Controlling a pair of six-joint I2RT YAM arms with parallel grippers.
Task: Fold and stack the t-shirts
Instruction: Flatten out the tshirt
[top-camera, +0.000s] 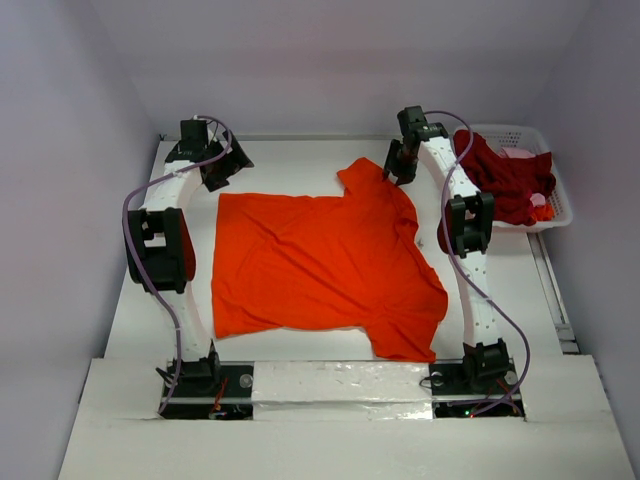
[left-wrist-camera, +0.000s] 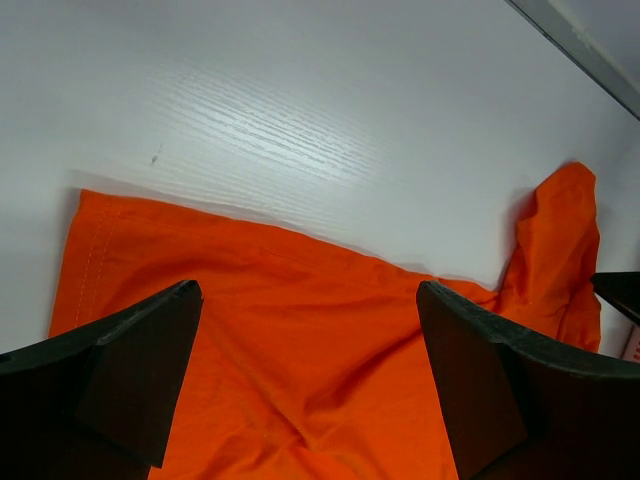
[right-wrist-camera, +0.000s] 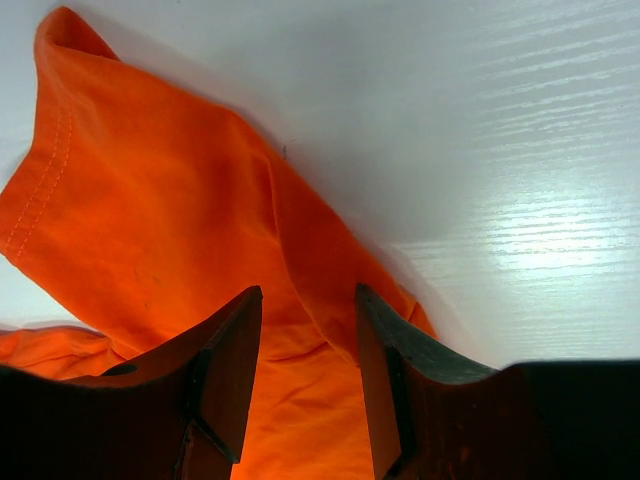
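Note:
A bright orange-red t-shirt (top-camera: 320, 260) lies spread flat on the white table, one sleeve pointing to the far side. My left gripper (top-camera: 215, 168) hovers at its far left corner; the left wrist view shows it (left-wrist-camera: 308, 300) open wide over the shirt's (left-wrist-camera: 250, 260) hem, holding nothing. At the far sleeve, my right gripper (top-camera: 400, 168) stands half open. In the right wrist view it (right-wrist-camera: 308, 300) straddles a raised fold of the orange cloth (right-wrist-camera: 150, 220). A dark crimson t-shirt (top-camera: 505, 180) lies crumpled in the basket with a bit of pink cloth (top-camera: 520, 152).
The white lattice basket (top-camera: 562, 200) stands at the far right of the table, beside the right arm. The table (top-camera: 300, 165) ends at grey walls at the back and on both sides. A white foam strip (top-camera: 340, 385) runs between the arm bases.

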